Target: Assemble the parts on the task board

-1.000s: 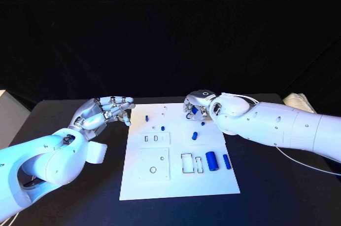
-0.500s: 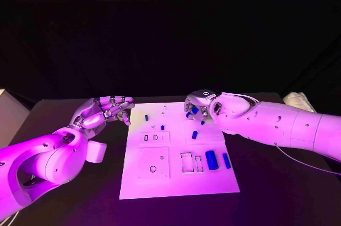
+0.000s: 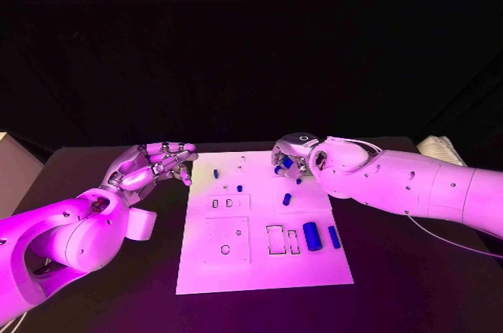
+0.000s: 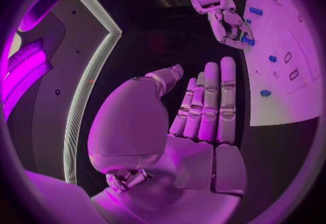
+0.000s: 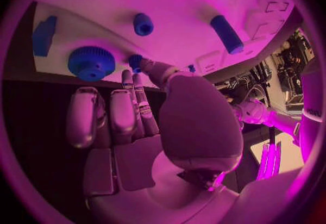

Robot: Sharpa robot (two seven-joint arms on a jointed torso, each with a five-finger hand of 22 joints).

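Observation:
The white task board (image 3: 262, 267) lies in the middle of the black table. My right hand (image 3: 288, 157) reaches over its far right part. The thumb and a fingertip pinch a small blue peg (image 5: 136, 60) right next to a blue gear (image 5: 90, 62) at the board's edge. Blue shows among these fingers in the left wrist view too, on the right hand (image 4: 230, 23). My left hand (image 3: 152, 166) hovers beside the board's far left corner, fingers straight and together, holding nothing. Loose blue parts: a short peg (image 3: 239, 188), a cylinder (image 3: 286, 198), a thick cylinder (image 3: 311, 235) and a slim one (image 3: 334, 236).
Rectangular slots (image 3: 275, 240) and a square plate with a hole (image 3: 225, 249) mark the board's near half. A pale crumpled object (image 3: 440, 150) lies at the table's far right. A light box (image 3: 9, 166) stands at the left edge.

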